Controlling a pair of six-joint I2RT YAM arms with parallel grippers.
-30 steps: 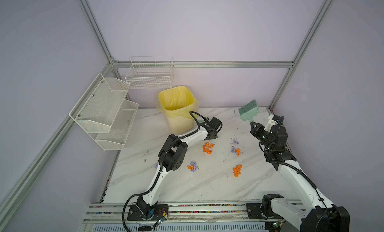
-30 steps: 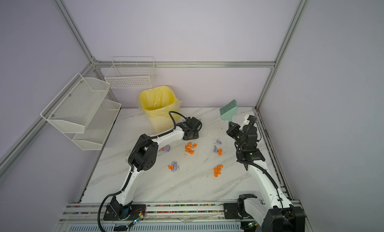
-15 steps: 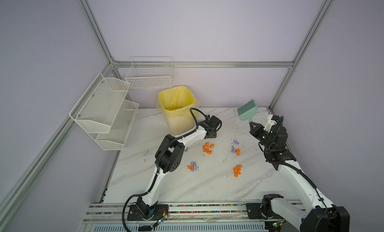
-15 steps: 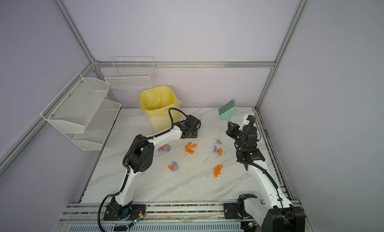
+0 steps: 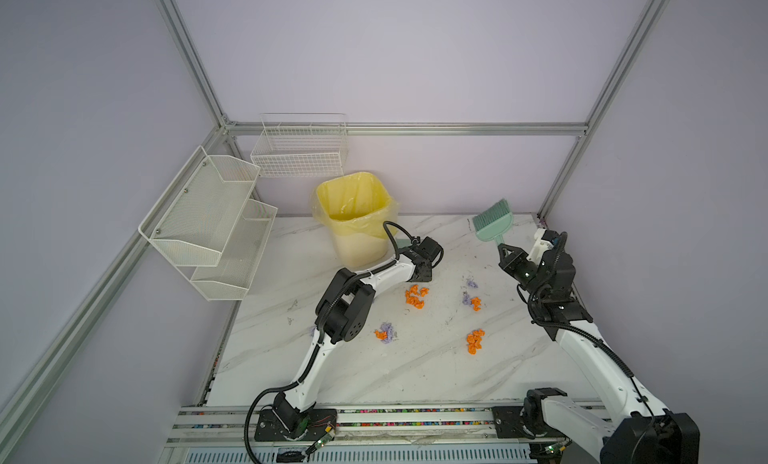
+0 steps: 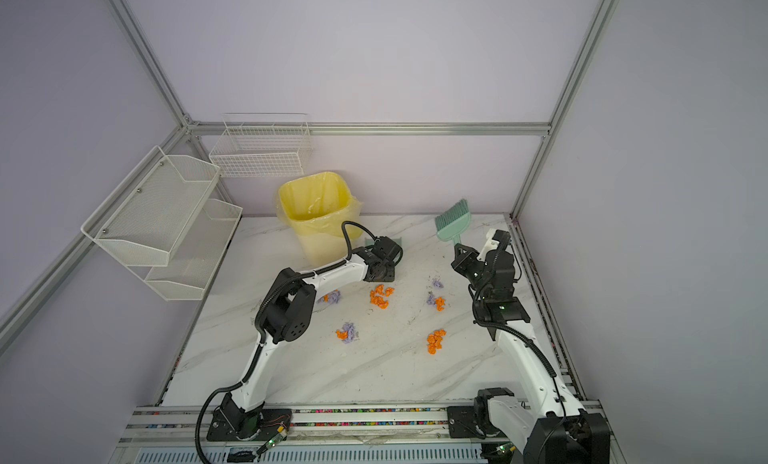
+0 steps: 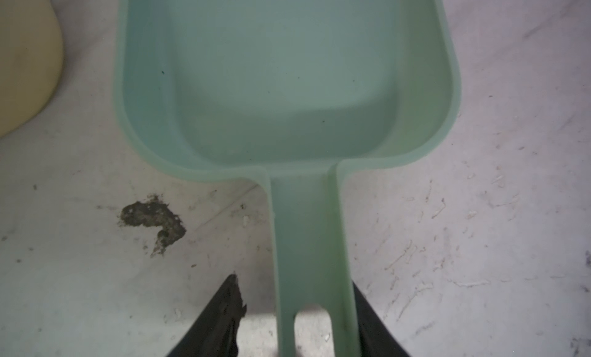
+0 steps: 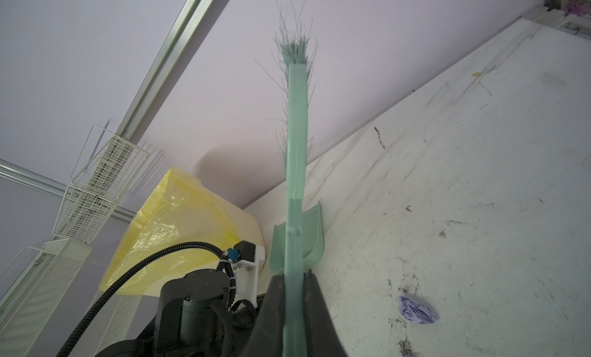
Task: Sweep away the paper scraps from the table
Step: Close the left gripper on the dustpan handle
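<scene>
- Left arm (image 5: pixel 332 358): the elbow swings out toward the left edge of the table (image 5: pixel 415 370), then returns almost to where it started.
- Left gripper (image 7: pixel 297 294): the jaws widen briefly, then narrow again around the handle of the dustpan (image 7: pixel 287 83).
- Brush (image 5: pixel 493 223), clamped in the right gripper (image 5: pixel 503 250): both now sit slightly nearer the table's left edge.

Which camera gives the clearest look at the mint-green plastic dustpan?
The left wrist view: the mint-green plastic dustpan fills the frame, tray and handle plain. Both top views show only a sliver past the left arm. The right wrist view shows it edge-on, partly behind the mint-green brush.
</scene>
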